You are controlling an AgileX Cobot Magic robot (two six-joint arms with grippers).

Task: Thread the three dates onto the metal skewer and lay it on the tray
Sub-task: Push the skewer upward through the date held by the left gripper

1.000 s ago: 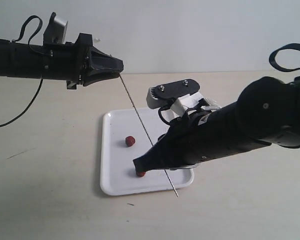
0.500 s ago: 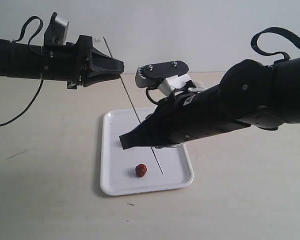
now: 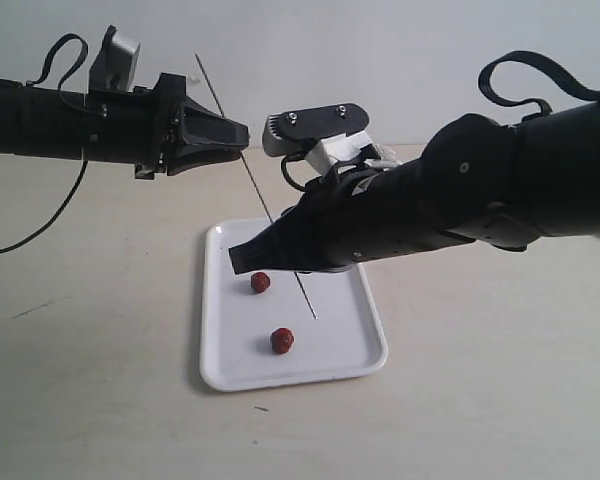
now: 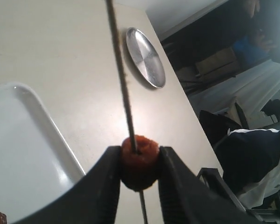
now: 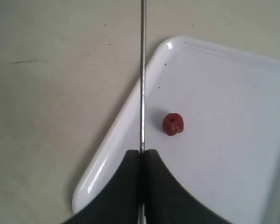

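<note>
Left hand [image 4: 139, 151] clamps a wrinkled reddish-brown date [image 4: 140, 164], the thin grey metal skewer [image 5: 141, 70] through it. Right hand [image 5: 141, 153] is pinched shut on the rod over the flat white tray [image 3: 350, 330], where a second date [image 3: 261, 283] and a third date [image 3: 282, 340] lie loose. Any misalignment between the hands could bend the rod or split the fruit — the round silver dish [image 4: 145, 57] sits well clear on the bench [image 3: 100, 350].

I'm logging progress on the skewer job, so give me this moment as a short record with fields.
left hand: shut on the held date, which the skewer runs through
right hand: shut on the skewer, above the tray
skewer: tilted, in the air, lower tip over the tray
loose dates: two, lying apart on the tray
threaded: one of three
</note>
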